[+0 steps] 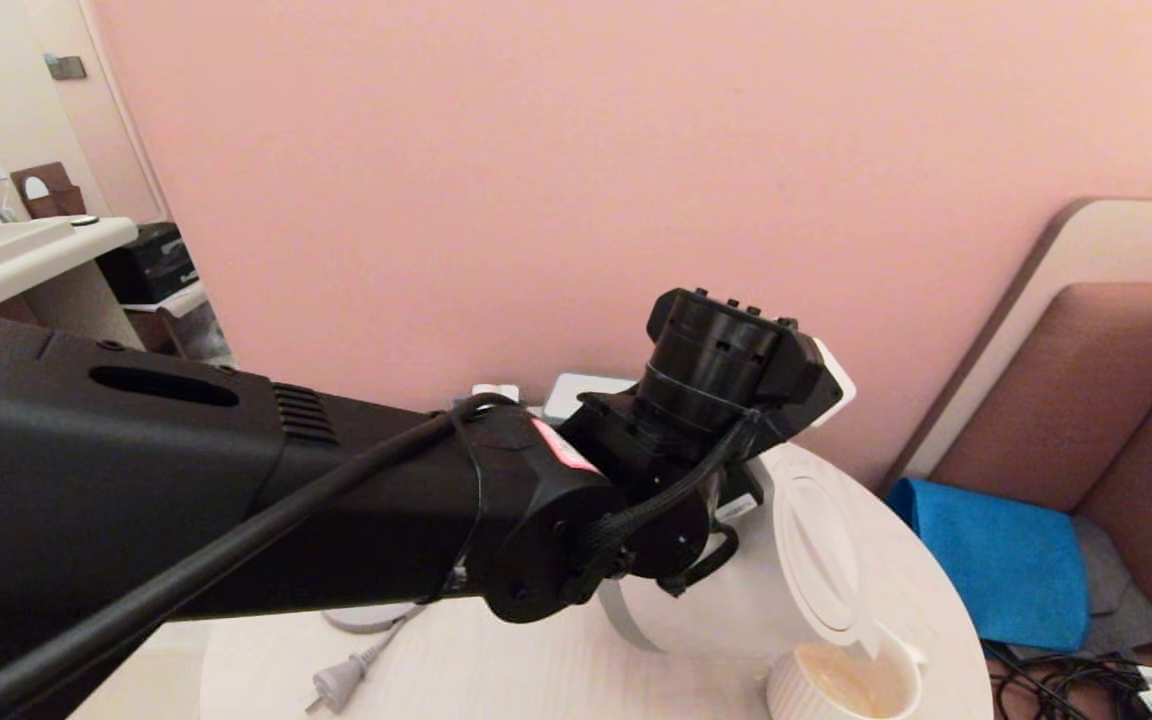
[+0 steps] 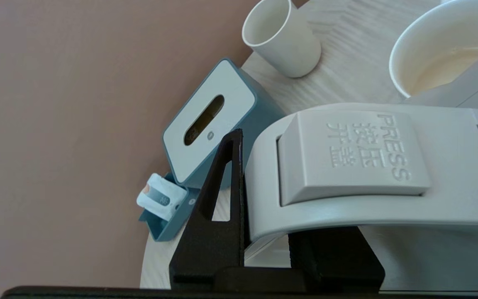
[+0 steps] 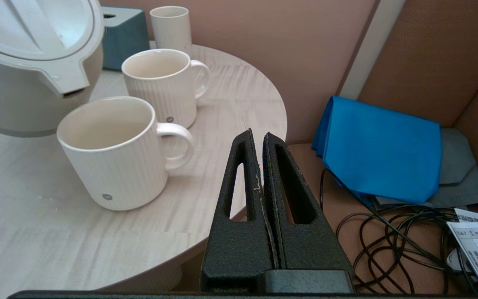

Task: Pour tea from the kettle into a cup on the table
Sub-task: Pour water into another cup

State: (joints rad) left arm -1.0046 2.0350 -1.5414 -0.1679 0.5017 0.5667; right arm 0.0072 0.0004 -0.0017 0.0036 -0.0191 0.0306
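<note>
My left gripper [image 2: 274, 224] is shut on the loop handle [image 2: 347, 166] of the white kettle [image 1: 816, 545], one finger [image 2: 222, 195] beside the handle and the other under it. The kettle hangs tilted over the table [image 1: 536, 670], its lid facing me and its spout [image 3: 71, 89] just above a white ribbed cup [image 3: 110, 158]. Pale beige tea [image 1: 841, 682] lies in that cup [image 1: 841, 690]. No stream shows at the spout. My right gripper [image 3: 259, 137] is shut and empty, off the table's right edge.
A second mug [image 3: 160, 83], a tumbler [image 3: 170, 25] and a teal tissue box [image 2: 214, 120] with a tea packet [image 2: 160, 197] stand further back. A plug [image 1: 336, 685] and cord lie at the table's front left. Blue cloth [image 3: 380, 145] and cables [image 3: 388, 236] cover the bench.
</note>
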